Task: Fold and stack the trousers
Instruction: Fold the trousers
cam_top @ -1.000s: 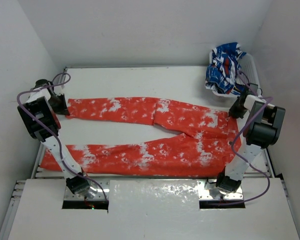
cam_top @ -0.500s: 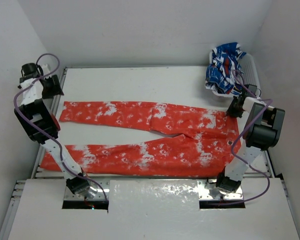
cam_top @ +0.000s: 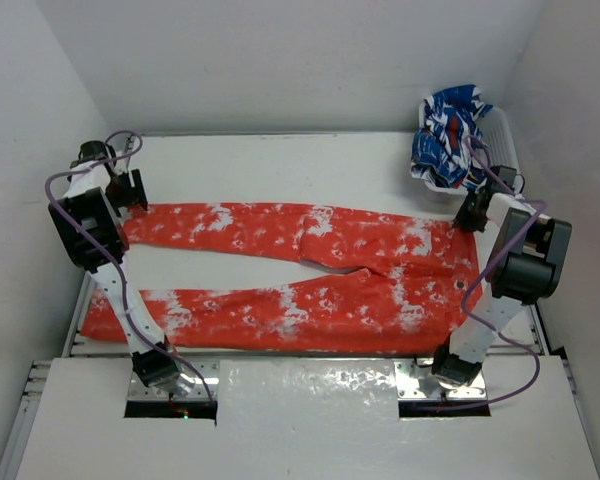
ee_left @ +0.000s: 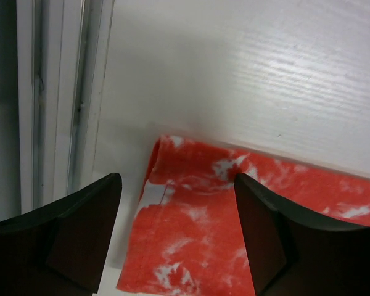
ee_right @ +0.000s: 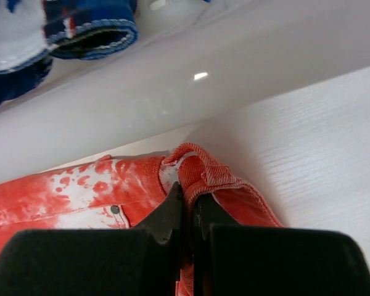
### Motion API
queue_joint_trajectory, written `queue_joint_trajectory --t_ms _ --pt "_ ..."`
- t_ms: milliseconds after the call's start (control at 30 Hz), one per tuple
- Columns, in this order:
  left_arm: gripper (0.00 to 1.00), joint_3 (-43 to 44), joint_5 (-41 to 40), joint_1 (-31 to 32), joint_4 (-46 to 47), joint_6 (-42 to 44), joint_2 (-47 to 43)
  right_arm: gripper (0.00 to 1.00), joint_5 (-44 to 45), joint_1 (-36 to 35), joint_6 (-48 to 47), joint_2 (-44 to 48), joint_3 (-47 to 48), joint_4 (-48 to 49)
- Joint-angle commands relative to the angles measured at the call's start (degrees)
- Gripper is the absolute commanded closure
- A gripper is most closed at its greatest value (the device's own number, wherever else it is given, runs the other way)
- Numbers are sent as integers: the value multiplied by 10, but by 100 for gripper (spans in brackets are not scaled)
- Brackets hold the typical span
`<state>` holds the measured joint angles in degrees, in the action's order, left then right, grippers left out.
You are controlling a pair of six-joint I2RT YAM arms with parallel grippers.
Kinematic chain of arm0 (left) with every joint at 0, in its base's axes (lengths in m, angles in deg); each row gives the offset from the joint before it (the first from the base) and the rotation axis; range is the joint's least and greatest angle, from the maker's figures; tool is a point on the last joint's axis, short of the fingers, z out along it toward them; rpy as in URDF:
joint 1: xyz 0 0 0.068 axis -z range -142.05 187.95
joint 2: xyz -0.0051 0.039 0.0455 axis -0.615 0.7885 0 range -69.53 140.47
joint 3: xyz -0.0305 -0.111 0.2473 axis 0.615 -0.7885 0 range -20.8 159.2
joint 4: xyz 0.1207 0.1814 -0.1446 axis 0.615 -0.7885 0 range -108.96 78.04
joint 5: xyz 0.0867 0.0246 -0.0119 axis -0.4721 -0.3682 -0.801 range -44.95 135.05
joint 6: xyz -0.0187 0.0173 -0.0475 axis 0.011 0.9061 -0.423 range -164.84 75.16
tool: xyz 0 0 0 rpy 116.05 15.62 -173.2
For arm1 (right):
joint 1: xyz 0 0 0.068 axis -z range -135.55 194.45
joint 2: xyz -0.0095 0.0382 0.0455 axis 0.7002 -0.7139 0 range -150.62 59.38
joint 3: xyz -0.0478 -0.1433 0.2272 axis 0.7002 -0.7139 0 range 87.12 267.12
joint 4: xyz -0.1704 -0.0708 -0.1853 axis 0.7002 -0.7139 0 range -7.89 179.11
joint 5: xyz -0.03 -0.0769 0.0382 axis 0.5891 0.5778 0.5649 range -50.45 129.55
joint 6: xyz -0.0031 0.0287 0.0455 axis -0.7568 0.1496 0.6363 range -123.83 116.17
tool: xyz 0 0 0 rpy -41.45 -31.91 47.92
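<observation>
My left claw (cam_top: 128,190) is coming back down toward the upper-left cuff after swinging up and away from it half a second ago. The cuff is now lying slightly further left than it was a second ago.

The trousers (cam_top: 310,270) are lying spread flat across the middle of the desk (cam_top: 280,160). The waist is pointing toward the right of the frame and both legs are running left. The nearer leg is reaching the lower left, and the farther leg is ending just under my left claw.

In my left wrist view that claw's fingers are standing wide apart with the cuff showing between them, touching nothing as far as I can tell. My right claw (ee_right: 186,198) is pinching tight on a raised ridge of the waistband at the garment's upper-right corner. It is sitting close beside the white basket (cam_top: 502,135) that is holding a blue, white and red garment (cam_top: 445,130).

I am judging the cloth to be thin, light and limp, so it is going to sag and drag rather than hold a shape, and slide easily on the smooth desk. I am reckoning the hemmed cuff and the thicker waistband are the best places to take hold. Pinching both layers there is going to stop the leg peeling open while I am folding it over.
</observation>
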<state>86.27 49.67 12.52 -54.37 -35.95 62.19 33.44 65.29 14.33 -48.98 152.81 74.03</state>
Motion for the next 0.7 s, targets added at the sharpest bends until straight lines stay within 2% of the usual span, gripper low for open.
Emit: queue_joint_trajectory --t_ms 0,67,100,167,200,233,267,300,467,533,667 --pt "28 -15 -13 -1 -25 5 -22 100 -14 -6 5 33 9 29" --pt "23 -13 -11 1 -46 17 -10 100 -14 -7 7 36 14 29" --pt "25 -9 -9 5 -53 22 4 100 -14 -8 7 37 15 30" --pt "37 -1 11 6 -66 26 11 100 -14 -9 7 40 16 34" --pt "59 -1 22 4 -64 28 7 100 -14 -9 7 43 16 36" --pt "93 -3 51 1 -60 30 2 100 -14 -9 7 46 15 37" --pt "93 -3 51 1 -56 32 2 100 -15 -9 6 46 15 38" --pt "100 -3 95 -5 -49 34 -4 100 -20 -9 5 47 15 39" --pt "100 29 166 -16 -26 53 -47 100 -36 -6 0 74 14 58" --pt "100 49 178 -27 3 54 -71 100 -46 5 12 91 15 92" --pt "100 111 253 -75 8 54 -121 100 -80 37 57 153 -7 183"
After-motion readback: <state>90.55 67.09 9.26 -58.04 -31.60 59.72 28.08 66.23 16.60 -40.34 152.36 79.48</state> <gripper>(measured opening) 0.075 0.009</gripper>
